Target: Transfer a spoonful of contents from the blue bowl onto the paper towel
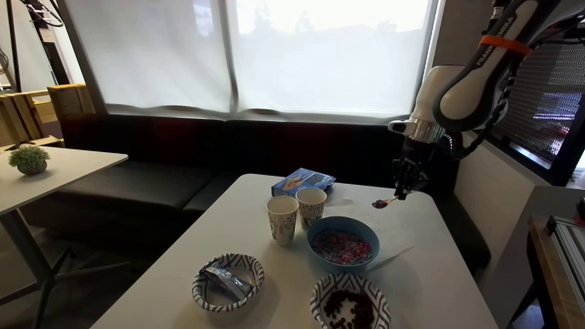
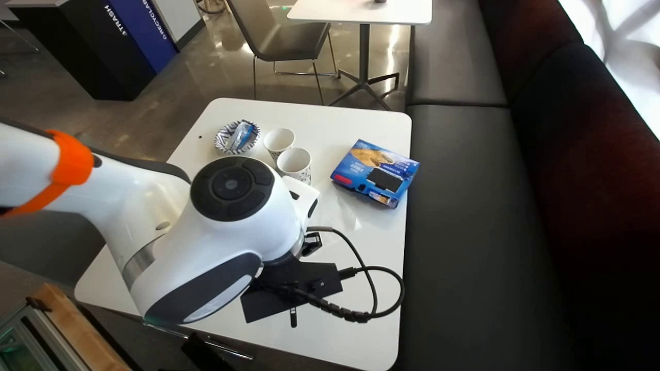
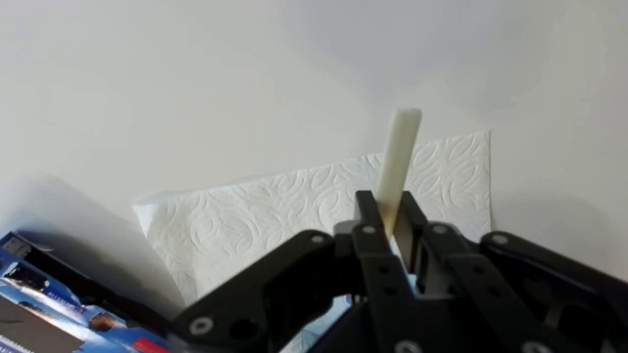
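The blue bowl (image 1: 321, 262) stands on the table in an exterior view, with pinkish-red and bluish contents (image 1: 343, 249) inside. The paper towel (image 1: 388, 228) lies flat beside it; it also shows in the wrist view (image 3: 255, 235), partly hidden by my fingers. My gripper (image 1: 402, 195) is shut on the handle of a white spoon (image 1: 390, 200), held above the table. The spoon's head carries some of the contents. In the wrist view my gripper (image 3: 387, 206) is over the towel with the handle's end (image 3: 405, 127) sticking out; the spoon's head is hidden there.
Two paper cups (image 1: 282, 220) stand beside the blue bowl. A blue carton (image 2: 375, 172) lies at a table edge. A patterned bowl (image 1: 201, 292) holds a foil packet. A dark patterned bowl (image 1: 322, 301) has dark bits. A window wall stands beyond the bench (image 1: 297, 146).
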